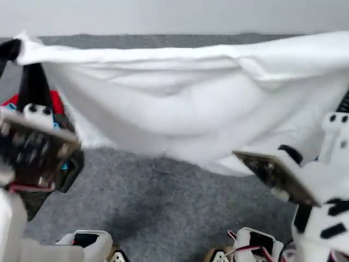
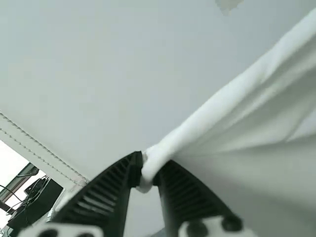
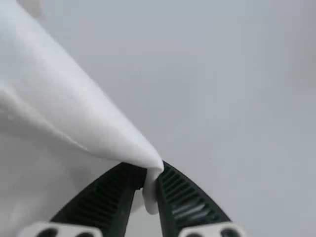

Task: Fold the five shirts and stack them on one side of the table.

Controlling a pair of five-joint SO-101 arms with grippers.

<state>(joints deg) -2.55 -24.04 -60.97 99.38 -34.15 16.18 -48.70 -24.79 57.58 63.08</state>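
– Grey surface (image 1: pixel 163 218) underneath. Where's the white shirt (image 1: pixel 191 114)?
– Hanging above its middle, long axis side to side. The left end effector (image 2: pixel 147 168) pinches one corner and the right end effector (image 3: pixel 150 180) pinches the other, so I'd lower both together.

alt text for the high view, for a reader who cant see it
A white shirt is held up in the air by its top edge, spread wide and sagging in the middle over a grey table. Robot arms stand at both sides, with something red behind one.
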